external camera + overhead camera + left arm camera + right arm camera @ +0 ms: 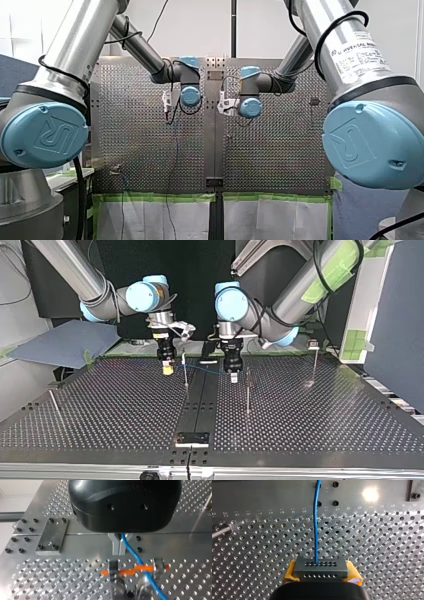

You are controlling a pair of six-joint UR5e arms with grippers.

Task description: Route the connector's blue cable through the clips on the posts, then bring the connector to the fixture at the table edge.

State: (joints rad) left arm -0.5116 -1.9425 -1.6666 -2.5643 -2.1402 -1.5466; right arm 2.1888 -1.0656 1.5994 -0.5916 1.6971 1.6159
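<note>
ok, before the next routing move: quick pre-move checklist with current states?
1. Connector clamped between the right gripper's yellow pads: ok.
2. Left gripper shut on the blue cable: ok.
3. Cable run between the two grippers free of loops or snags: ok.
4. Cable clipped into the post between the grippers: cannot tell. It crosses the post, but the seating is too small to see.
5. Fixture unobstructed: ok.
</note>
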